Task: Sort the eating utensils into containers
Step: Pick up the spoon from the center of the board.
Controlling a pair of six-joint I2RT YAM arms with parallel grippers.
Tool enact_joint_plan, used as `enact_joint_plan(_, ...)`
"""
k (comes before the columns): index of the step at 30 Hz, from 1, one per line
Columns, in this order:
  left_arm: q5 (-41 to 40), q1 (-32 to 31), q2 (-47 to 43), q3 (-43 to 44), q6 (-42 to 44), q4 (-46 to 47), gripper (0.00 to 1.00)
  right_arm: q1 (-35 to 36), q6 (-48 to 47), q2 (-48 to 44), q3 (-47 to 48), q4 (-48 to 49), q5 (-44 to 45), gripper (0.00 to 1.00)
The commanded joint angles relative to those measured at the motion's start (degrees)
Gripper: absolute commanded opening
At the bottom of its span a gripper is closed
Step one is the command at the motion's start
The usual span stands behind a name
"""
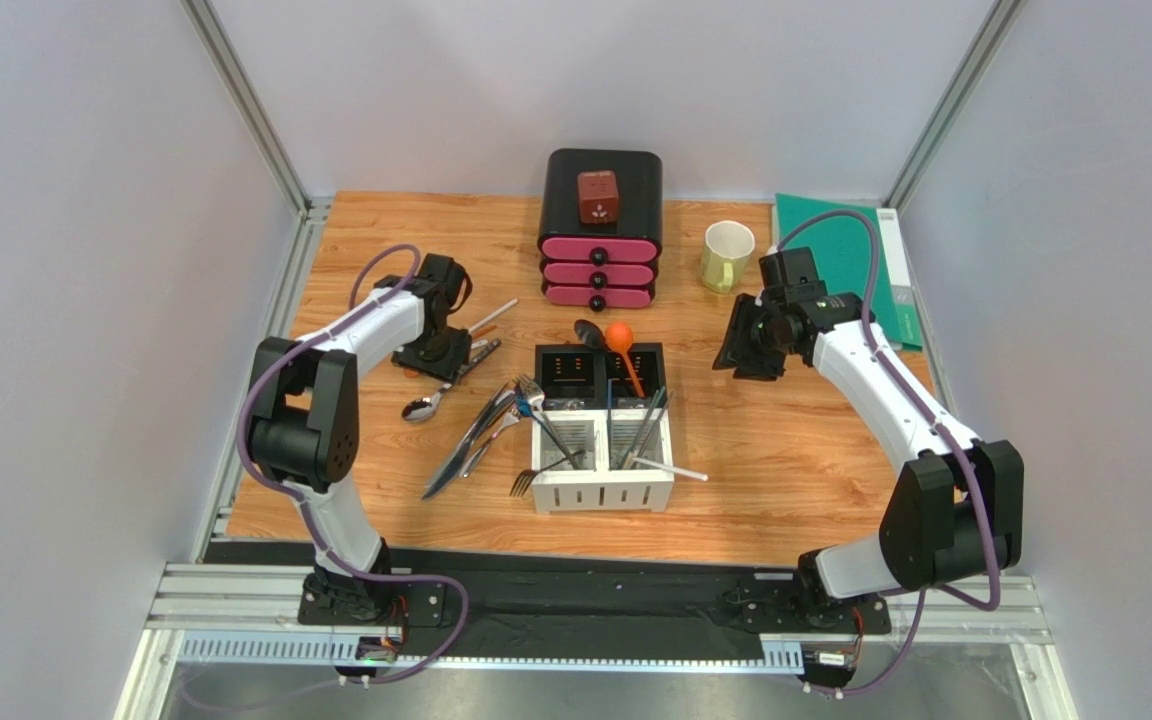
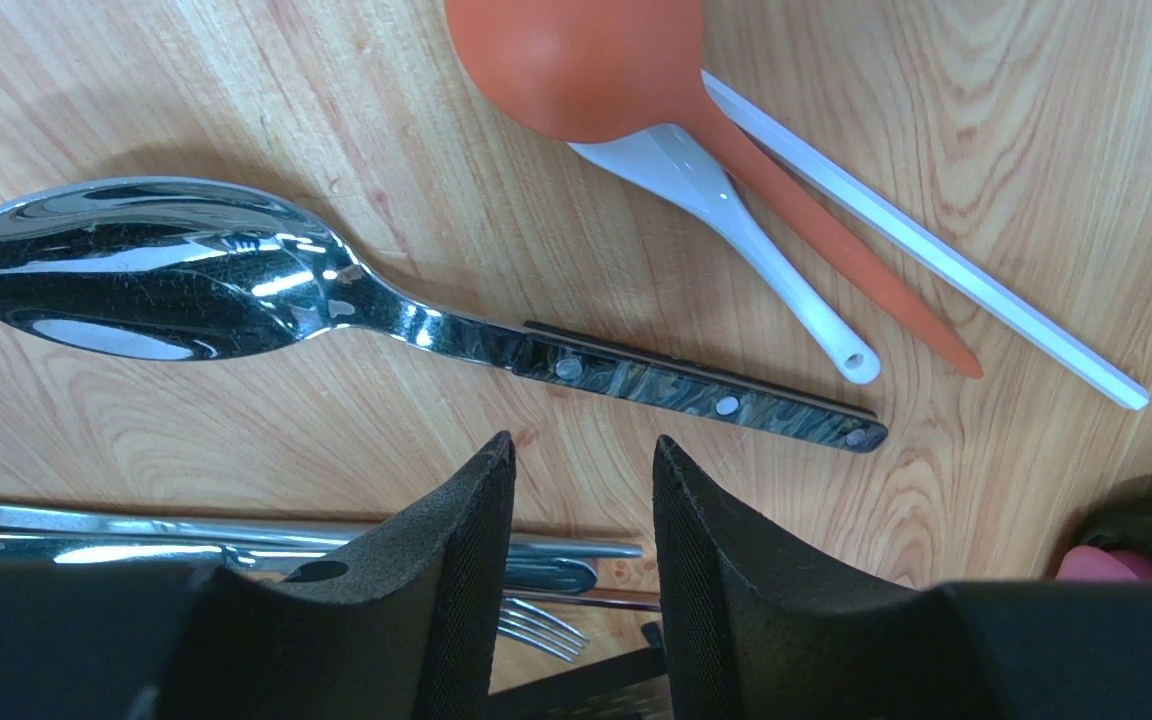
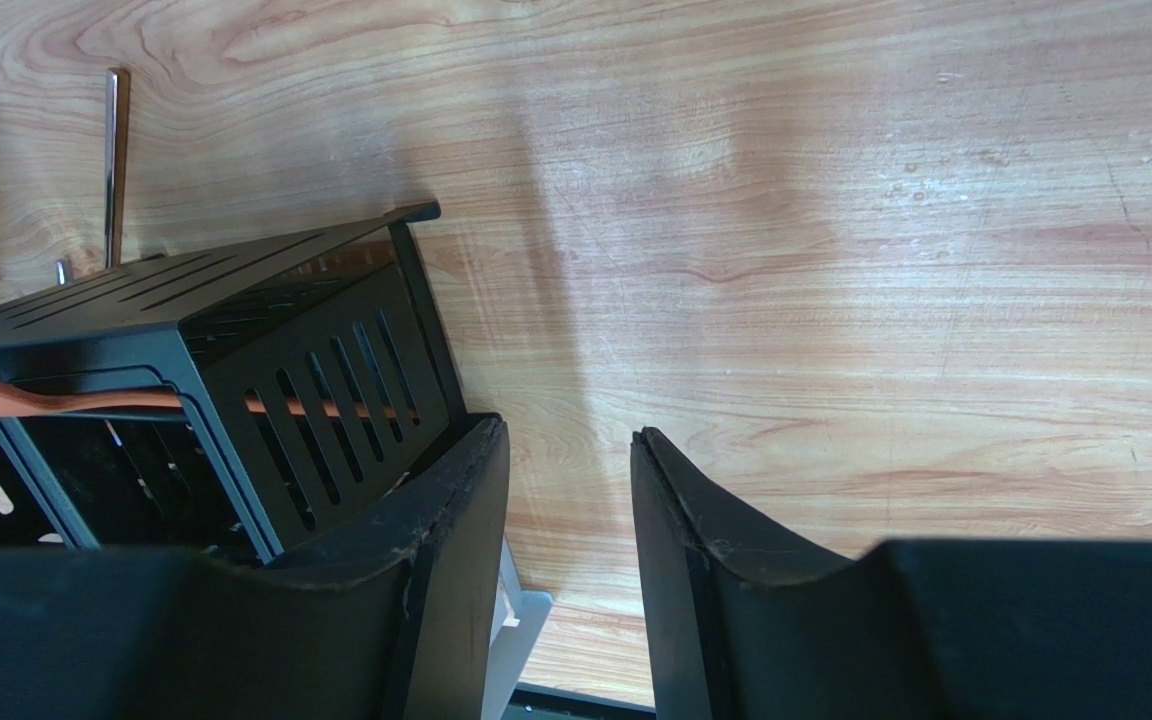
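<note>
My left gripper [image 1: 440, 356] [image 2: 582, 450] hangs open over the wood, with nothing between its fingers. Just beyond its tips lies a silver spoon with a dark handle [image 2: 162, 278] [image 1: 420, 407]. An orange plastic spoon [image 2: 597, 60], a white plastic spoon [image 2: 732, 210] and a white stick [image 2: 928, 248] lie farther out. Silver knives and forks [image 1: 473, 440] lie left of the four-compartment caddy [image 1: 605, 492], which holds several utensils, among them an orange spoon [image 1: 620, 338]. My right gripper [image 1: 732, 357] [image 3: 567, 443] is open and empty, its left finger beside the caddy's black compartment [image 3: 282, 345].
A black-and-pink drawer box [image 1: 600, 225] stands at the back centre, with a pale green mug [image 1: 725, 255] to its right. A green mat [image 1: 838, 240] lies at the back right corner. Metal frame posts border the table on both sides.
</note>
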Motion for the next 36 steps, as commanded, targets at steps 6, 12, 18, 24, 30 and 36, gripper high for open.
enact_joint_plan(6, -0.27, 1.63, 1.10, -0.50, -2.84, 0.25, 0.45, -0.27, 0.05, -1.12, -1.09, 2.54, -1.34, 0.40)
enact_joint_plan(12, 0.43, 1.72, 3.56, 1.79, -3.28, -0.80, 0.44, -0.27, -0.04, -0.68, -0.48, 2.45, -1.34, 0.40)
enact_joint_plan(18, 0.08, 1.72, 5.50, 4.51, -4.06, -3.79, 0.43, -0.71, -0.04, -0.24, -0.30, 2.45, -1.52, 0.40)
enact_joint_plan(24, -1.06, 2.07, 4.79, 3.72, -4.77, -3.26, 0.43, -0.80, 0.14, 0.20, -0.13, 2.45, -1.78, 0.40)
enact_joint_plan(30, -0.36, 2.07, 4.71, 3.99, -5.30, -3.17, 0.43, -0.98, 0.40, 0.82, 0.40, 2.54, -2.04, 0.40)
enact_joint_plan(36, 0.78, 2.68, 5.41, 4.77, -7.49, -5.02, 0.43, -1.06, 0.31, 0.91, 0.58, 2.54, -2.22, 0.40)
